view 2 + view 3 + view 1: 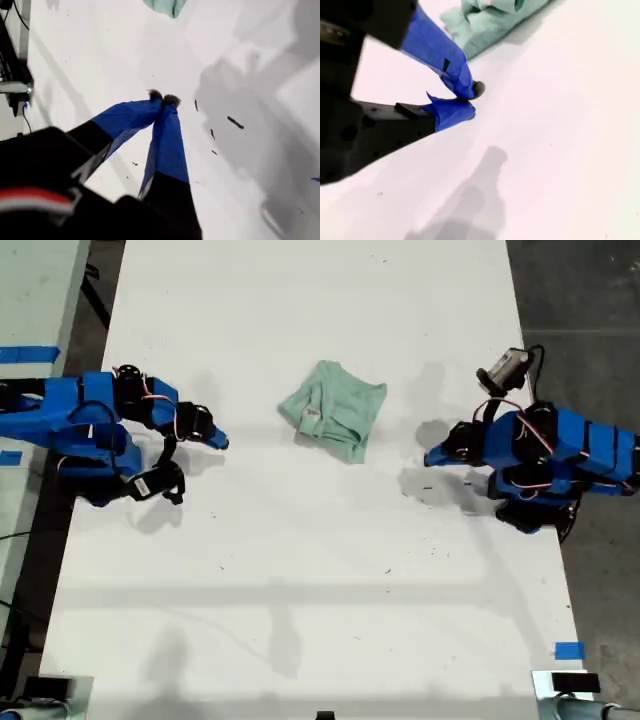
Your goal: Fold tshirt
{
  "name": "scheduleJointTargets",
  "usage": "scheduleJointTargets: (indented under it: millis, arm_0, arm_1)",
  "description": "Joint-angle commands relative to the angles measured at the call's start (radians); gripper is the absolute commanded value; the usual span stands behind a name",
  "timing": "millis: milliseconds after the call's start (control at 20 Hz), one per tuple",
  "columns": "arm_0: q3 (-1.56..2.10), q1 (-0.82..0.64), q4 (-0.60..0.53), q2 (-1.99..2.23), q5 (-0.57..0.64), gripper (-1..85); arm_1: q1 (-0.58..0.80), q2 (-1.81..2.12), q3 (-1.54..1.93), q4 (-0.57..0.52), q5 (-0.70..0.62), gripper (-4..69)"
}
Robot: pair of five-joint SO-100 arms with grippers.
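The tshirt (pixel 335 410) is pale mint green and lies crumpled in a small heap on the white table (pixel 300 570), a little past its middle. My first gripper (pixel 430 457) is at the exterior view's right, shut on nothing, its tips low over the table a short way from the cloth. In its wrist view the jaws (pixel 162 97) meet, and only a corner of the tshirt (pixel 165 6) shows ahead. My second gripper (pixel 222 443) is at the exterior view's left, also shut and empty (pixel 470 100), with the tshirt (pixel 485 20) just beyond it.
Small dark specks (pixel 235 122) mark the table near my first gripper. Blue tape (pixel 568 650) sits at the exterior view's lower right and another strip (pixel 28 354) on the surface at its left. Black-and-silver fittings (pixel 565 682) stand at the near edge.
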Motion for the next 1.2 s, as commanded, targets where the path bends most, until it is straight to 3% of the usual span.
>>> scheduleJointTargets:
  millis: [0,100,200,300,400,500,600,1150]
  arm_0:
    - [0.201,0.051,-0.028,0.176,-0.121,0.0]
    - [0.276,0.061,-0.017,0.215,-0.166,0.0]
    - [0.434,0.044,-0.043,0.377,-0.178,0.0]
    - [0.448,0.029,0.224,0.589,-0.193,0.0]
    - [0.451,0.008,0.503,0.833,-0.16,0.2]
    - [0.445,0.031,0.514,0.827,-0.143,5.3]
    - [0.446,0.061,0.514,0.828,-0.141,6.0]
    - [0.446,0.083,0.514,0.828,-0.141,6.3]
  arm_1:
    - [-0.058,0.233,0.138,0.011,0.124,-2.1]
    - [-0.081,0.287,0.247,-0.002,0.196,-0.7]
    - [-0.086,0.287,0.255,-0.025,0.178,-1.8]
    - [-0.074,0.287,0.267,-0.054,0.187,-1.0]
    - [-0.063,0.287,0.267,-0.054,0.101,0.1]
    - [-0.021,0.287,0.267,-0.054,-0.089,0.3]
    - [-0.006,0.287,0.267,-0.052,-0.42,0.4]
    - [-0.009,0.287,0.264,-0.043,-0.443,-0.3]
